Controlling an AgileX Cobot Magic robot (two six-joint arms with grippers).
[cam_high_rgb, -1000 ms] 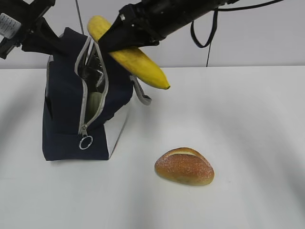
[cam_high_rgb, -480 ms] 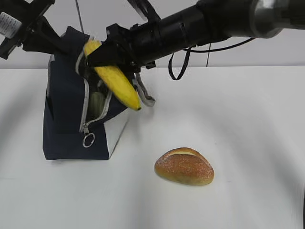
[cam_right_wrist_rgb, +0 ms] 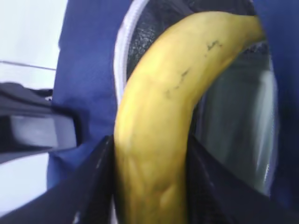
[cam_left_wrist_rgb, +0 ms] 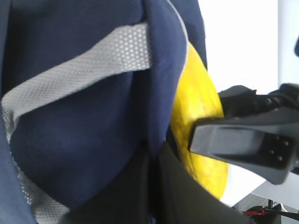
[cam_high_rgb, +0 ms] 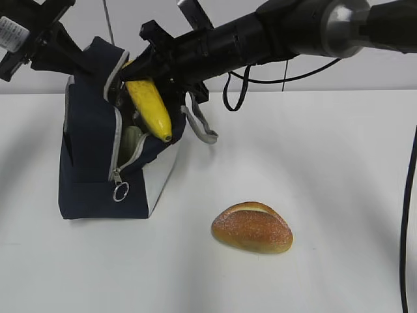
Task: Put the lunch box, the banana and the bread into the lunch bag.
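1. So, on the far left I see my left gripper (cam_high_rgb: 62,55) up at the top back corner of the lunch bag (cam_high_rgb: 88,163). Its jaws are clenched tight on the blue cloth there and hold that side of the bag up.
2. The lunch bag stands on the white desk (cam_high_rgb: 326,163) at the left. Its grey zipper is undone, so the mouth gapes wide. The ring pull (cam_high_rgb: 120,191) hangs low on the front. A grey strap (cam_high_rgb: 201,126) loops out on the bag's right side.
3. Down inside the mouth I can see a pale green thing, the lunch box (cam_high_rgb: 131,140). It already sits in the bag.
4. Next, the banana (cam_high_rgb: 149,104) points down into the mouth of the bag. Its dark tip is near the zipper edge, just beside the lunch box. Most of it is not yet inside.
5. My right gripper (cam_high_rgb: 140,65) reaches across from the right. Its jaws are grasping the banana near its top end, one dark finger (cam_right_wrist_rgb: 88,186) on each side of the yellow skin.
6. Further right, the bread (cam_high_rgb: 252,227) lies alone on the desk, well apart from the bag. Nothing is touching it.
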